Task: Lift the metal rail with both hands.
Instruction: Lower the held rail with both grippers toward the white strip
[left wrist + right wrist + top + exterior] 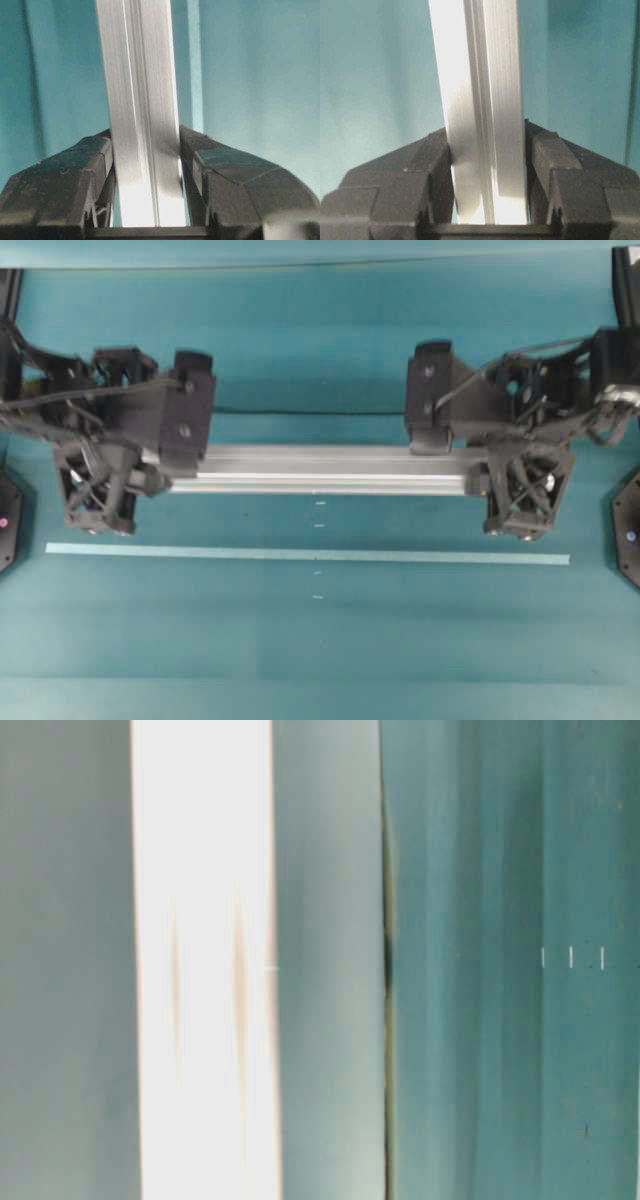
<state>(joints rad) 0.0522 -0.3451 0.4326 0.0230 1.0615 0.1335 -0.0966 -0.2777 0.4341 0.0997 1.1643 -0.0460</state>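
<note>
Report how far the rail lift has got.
Done: both hands are clamped on the metal rail, left hand and right hand near opposite ends. In hand: the rail hangs level, apparently off the table, beside the tape strip. Left: perhaps only lowering it and letting go.

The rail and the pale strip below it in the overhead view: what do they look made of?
The metal rail looks like bare aluminium: silvery, brushed sheen, lengthwise grooves, bright glare in the wrist views. The pale strip looks like thin matte tape or paper lying flat on the table; the material is uncertain from here.
</note>
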